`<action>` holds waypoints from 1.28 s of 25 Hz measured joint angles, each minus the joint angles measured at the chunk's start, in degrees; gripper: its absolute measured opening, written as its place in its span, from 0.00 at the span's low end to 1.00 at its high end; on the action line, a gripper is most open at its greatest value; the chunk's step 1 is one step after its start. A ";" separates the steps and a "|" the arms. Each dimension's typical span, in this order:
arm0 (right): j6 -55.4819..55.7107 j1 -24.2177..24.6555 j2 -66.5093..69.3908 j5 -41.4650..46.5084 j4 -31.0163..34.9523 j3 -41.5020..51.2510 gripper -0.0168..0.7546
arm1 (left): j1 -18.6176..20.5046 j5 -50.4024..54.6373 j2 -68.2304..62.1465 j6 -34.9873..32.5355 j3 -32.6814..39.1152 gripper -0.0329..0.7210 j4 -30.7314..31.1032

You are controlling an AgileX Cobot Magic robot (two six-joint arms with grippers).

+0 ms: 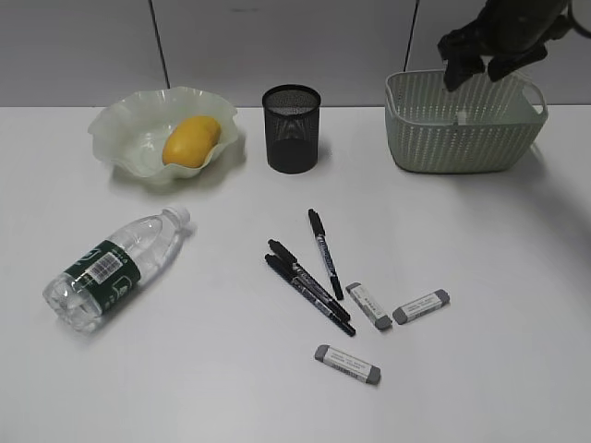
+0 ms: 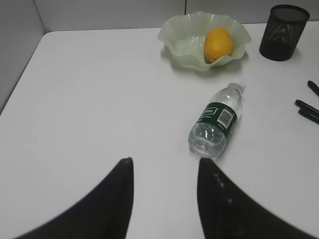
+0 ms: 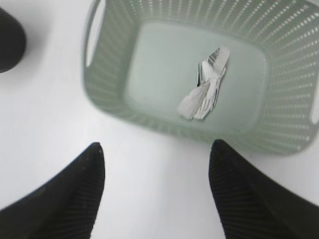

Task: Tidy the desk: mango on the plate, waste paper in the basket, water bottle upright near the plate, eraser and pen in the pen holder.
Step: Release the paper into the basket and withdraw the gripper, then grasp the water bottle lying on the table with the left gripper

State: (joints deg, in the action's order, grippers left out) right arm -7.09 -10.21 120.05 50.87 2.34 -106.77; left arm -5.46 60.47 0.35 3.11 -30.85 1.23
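Beyond spread jaws, waste paper (image 3: 204,92), basketed

**Clearance around the desk items**

Open table all around the lying water bottle (image 1: 115,269). 3 pens (image 1: 312,277) and 3 erasers (image 1: 386,318) are clustered tight, pens overlapping, little finger room between. Pen holder (image 1: 292,127) stands free between plate (image 1: 120,138) and basket (image 1: 464,122). Right gripper (image 1: 480,66) hangs above the basket rim.
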 joint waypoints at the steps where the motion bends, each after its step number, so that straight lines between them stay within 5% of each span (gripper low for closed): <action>1: -0.08 -0.02 -3.20 0.32 0.71 2.56 0.69 | 0.00 0.00 0.00 0.00 0.00 0.46 0.00; 10: -1.12 -0.18 -43.15 -8.85 4.27 43.84 0.72 | 0.00 0.00 0.00 0.00 0.00 0.45 0.00; 15: -1.17 -0.18 -65.22 -1.32 4.85 61.24 0.87 | 0.00 0.00 0.00 0.00 0.00 0.45 0.00; 22: -0.08 -0.18 -93.81 8.89 5.56 70.86 0.86 | 0.00 0.00 0.00 0.00 0.00 0.45 -0.05; 32: 1.37 -0.18 -120.37 9.02 2.62 77.24 0.77 | 0.05 -0.17 -0.83 -0.25 0.01 0.45 -0.24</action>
State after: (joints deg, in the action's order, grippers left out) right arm -5.72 -10.39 -0.32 59.89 4.96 -29.54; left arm -5.41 60.30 -0.48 2.86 -30.83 0.98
